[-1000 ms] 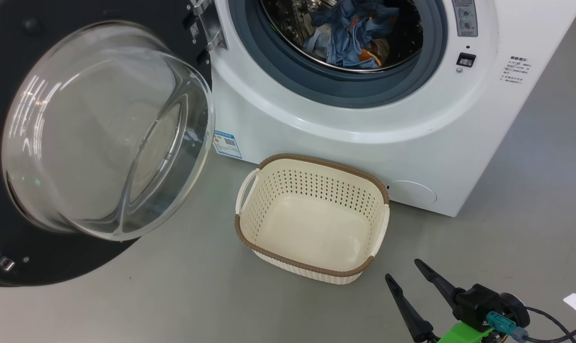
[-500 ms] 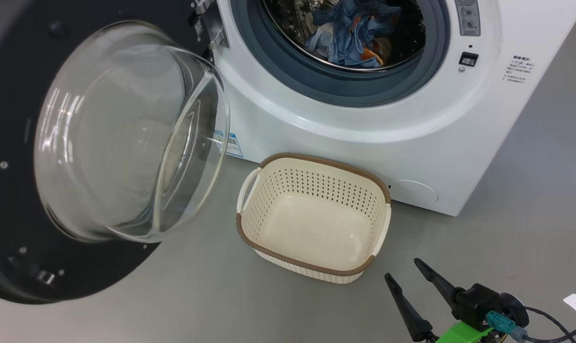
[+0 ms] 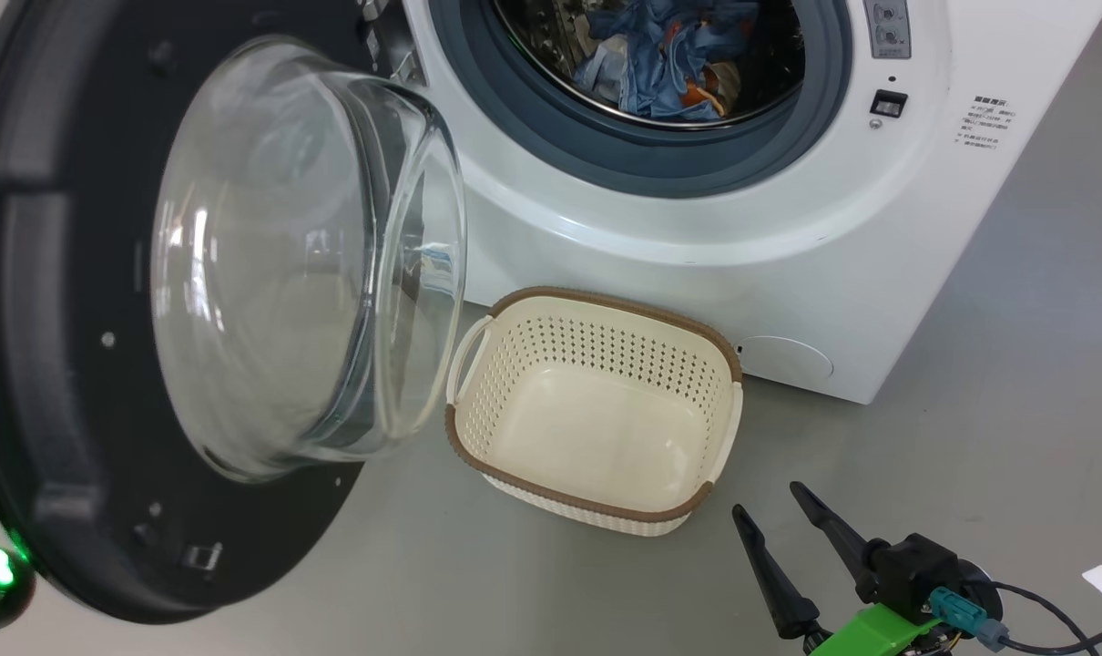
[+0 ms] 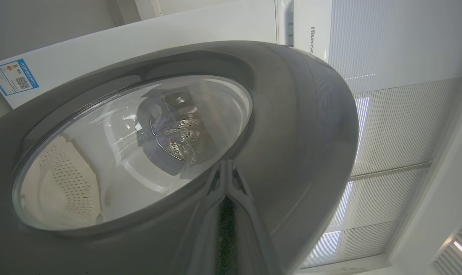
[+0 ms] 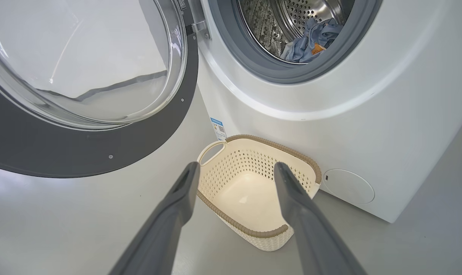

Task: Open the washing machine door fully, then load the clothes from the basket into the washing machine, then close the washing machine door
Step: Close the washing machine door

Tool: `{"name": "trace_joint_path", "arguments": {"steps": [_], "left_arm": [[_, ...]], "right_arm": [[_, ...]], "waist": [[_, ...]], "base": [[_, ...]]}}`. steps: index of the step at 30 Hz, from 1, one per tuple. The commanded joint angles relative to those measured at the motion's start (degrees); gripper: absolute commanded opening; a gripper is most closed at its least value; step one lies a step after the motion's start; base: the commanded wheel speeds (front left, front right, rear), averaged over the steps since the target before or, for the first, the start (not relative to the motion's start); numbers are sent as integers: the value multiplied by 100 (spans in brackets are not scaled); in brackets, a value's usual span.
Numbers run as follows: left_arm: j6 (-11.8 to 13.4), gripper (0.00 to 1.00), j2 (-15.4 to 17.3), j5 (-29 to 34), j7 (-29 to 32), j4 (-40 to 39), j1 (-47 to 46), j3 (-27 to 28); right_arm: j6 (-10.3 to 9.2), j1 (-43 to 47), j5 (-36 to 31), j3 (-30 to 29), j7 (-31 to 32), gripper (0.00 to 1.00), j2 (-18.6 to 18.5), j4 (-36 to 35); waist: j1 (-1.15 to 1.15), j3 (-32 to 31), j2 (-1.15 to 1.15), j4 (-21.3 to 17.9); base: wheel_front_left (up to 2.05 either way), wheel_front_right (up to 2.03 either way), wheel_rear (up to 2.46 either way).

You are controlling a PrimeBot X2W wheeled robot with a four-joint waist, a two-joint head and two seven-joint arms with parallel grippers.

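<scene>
Grey floor [image 3: 1015, 437] carries the washing machine [image 3: 678, 292]. The basket [image 3: 596, 360] sits upright on it, just in front of the machine's lower front.

Head view: high, facing forward and down. Washing machine [image 3: 651, 292] front fills the top, its door [image 3: 50, 273] is close at left, and the basket [image 3: 551, 364] sits mid-frame on the floor [image 3: 970, 456].
Right wrist view: lower, looks along its claw [image 5: 235, 165]. Shares basket, door and drum [image 5: 311, 11] with the head view.
Left wrist view: hard against the door's outer face, tilted. Basket and drum show through the glass [image 4: 112, 145].
</scene>
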Motion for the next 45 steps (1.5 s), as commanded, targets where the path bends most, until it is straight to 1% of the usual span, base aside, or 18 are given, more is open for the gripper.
{"name": "trace_joint_path", "arguments": {"steps": [1,6,8,9,13,17,20,21,22,23,29,33,38,45], "left_arm": [[-17,0,107,-29,142,-352,32,71],[-17,0,-346,176,109,-1010,213,-142],[-17,0,-494,309,87,-1252,266,-310],[-17,0,-494,309,87,-1252,266,-310],[-17,0,-723,419,-84,-1614,284,-623],[-17,0,-827,364,-379,-1828,245,-996],[-18,0,-848,453,-707,-1958,204,-1343],[-18,0,-851,441,-830,-1968,185,-1481],[-18,0,-853,566,-1137,-1964,126,-1738],[-18,0,-854,659,-1293,-1951,85,-1878],[-18,0,-855,652,-2147,-1626,-345,-2658],[-18,0,-856,885,-2649,-1236,-757,-2974],[-18,0,-856,1124,-3190,-613,-1361,-3153],[-18,0,-819,1374,-3868,344,-2277,-3186]], "right_arm": [[17,-79,-37,111,-28,100,50,-150],[17,-110,-31,80,-28,100,163,-152],[17,-126,-27,73,-28,100,199,-156],[17,-126,-27,73,-28,100,199,-156],[17,-153,-21,58,-28,100,253,-166],[17,-165,-17,53,-28,100,302,-169],[17,-179,-20,37,-28,100,332,-184],[17,-180,-21,41,-28,100,340,-183],[17,-179,-23,45,-28,100,351,-185],[17,-172,-24,39,-28,100,355,-184],[17,-140,-40,44,-28,100,367,-165],[17,-176,-31,121,-28,100,375,-161],[17,-169,-35,212,-28,100,372,-141],[17,-187,-39,308,-28,100,317,-116]], "waist": [[0,12,0,-23],[0,0,0,-119],[0,2,0,-173],[0,2,0,-173],[0,-3,0,-319],[0,-20,0,-519],[0,-23,0,-703],[0,-29,0,-770],[0,-46,0,-900],[0,-58,0,-964],[0,-82,0,-1323],[0,-66,0,-1602],[0,-1,0,-1955],[0,106,0,-2376]], "base": [[0,0,0],[0,0,0],[0,0,0],[0,0,0],[0,0,0],[0,0,0],[0,0,0],[0,0,0],[0,0,0],[0,0,0],[0,0,0],[0,0,0],[0,0,0],[0,0,0]]}}
